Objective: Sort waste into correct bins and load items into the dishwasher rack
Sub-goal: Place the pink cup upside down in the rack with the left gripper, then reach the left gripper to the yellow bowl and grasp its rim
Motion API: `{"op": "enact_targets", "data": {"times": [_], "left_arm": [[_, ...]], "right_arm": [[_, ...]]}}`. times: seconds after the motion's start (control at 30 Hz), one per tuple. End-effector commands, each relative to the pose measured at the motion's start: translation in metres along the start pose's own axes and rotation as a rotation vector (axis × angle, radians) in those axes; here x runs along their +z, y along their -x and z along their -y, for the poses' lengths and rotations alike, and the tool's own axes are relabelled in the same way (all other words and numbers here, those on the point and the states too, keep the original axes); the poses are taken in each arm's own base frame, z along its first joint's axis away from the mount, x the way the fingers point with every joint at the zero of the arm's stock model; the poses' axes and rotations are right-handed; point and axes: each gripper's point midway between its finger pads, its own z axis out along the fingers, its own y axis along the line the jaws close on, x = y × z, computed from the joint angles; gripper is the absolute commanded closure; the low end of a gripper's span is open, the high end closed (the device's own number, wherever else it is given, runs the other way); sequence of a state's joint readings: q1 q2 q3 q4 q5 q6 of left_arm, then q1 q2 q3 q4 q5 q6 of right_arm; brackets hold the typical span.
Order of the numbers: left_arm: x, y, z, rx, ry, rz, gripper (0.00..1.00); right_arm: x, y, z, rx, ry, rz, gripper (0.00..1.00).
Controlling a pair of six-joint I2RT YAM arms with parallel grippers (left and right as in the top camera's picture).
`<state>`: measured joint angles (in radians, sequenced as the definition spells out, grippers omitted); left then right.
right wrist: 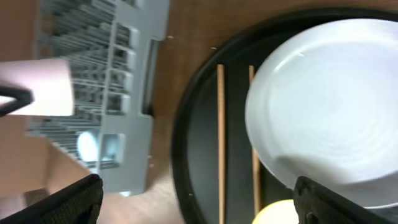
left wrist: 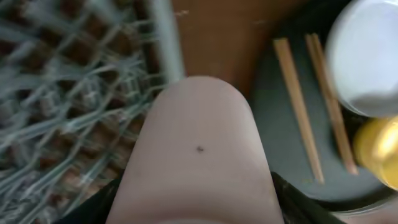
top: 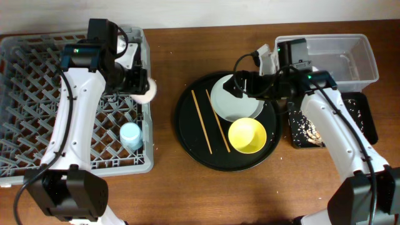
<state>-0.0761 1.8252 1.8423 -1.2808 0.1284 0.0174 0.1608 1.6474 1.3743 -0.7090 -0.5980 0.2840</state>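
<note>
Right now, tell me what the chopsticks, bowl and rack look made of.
Chopsticks: wood, probably, pale tan and matte. Bowl: likely plastic, though glazed ceramic is possible; smooth, glossy yellow. Rack: moulded plastic, by its uniform matte grey grid.

No legible txt, labels or nos. anywhere; nil.

**Pink cup at the rack's wall, dishes waiting on the tray**

The pink cup point(top: 147, 91), clamped in the left tool point(top: 141, 87), hangs at the right wall of the grey dishwasher rack point(top: 37, 94). A blue cup point(top: 130, 135) sits inside the rack, near that wall. The grey-white plate point(top: 234, 103), yellow bowl point(top: 247, 135) and two parallel chopsticks point(top: 201, 122) lie on the round black tray point(top: 187, 134). Tan crumbs point(top: 305, 128) lie in the black rectangular tray point(top: 365, 125), just beside the clear tub point(top: 359, 50).
</note>
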Motion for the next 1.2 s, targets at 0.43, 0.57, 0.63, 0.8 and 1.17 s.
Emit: {"op": "enact_targets", "data": {"times": [0.43, 0.57, 0.63, 0.8, 1.17], "left_arm": [[0.032, -0.01, -0.055, -0.18, 0.297, -0.036, 0.37], [0.061, -0.011, -0.055, -0.176, 0.289, -0.087, 0.37], [0.079, -0.014, -0.058, -0.176, 0.291, -0.127, 0.37], [0.096, -0.017, -0.054, -0.179, 0.26, -0.162, 0.01], [-0.007, 0.014, 0.034, -0.086, 0.005, -0.017, 0.01]], "right_arm": [[0.018, -0.01, 0.017, 0.002, -0.087, -0.045, 0.01], [0.018, -0.01, 0.017, 0.002, -0.088, -0.046, 0.02], [0.018, -0.01, 0.017, 0.002, -0.088, -0.046, 0.01], [0.018, -0.01, 0.017, 0.003, -0.088, -0.046, 0.01], [-0.008, -0.031, 0.048, 0.083, -0.26, -0.099, 0.04]]}}
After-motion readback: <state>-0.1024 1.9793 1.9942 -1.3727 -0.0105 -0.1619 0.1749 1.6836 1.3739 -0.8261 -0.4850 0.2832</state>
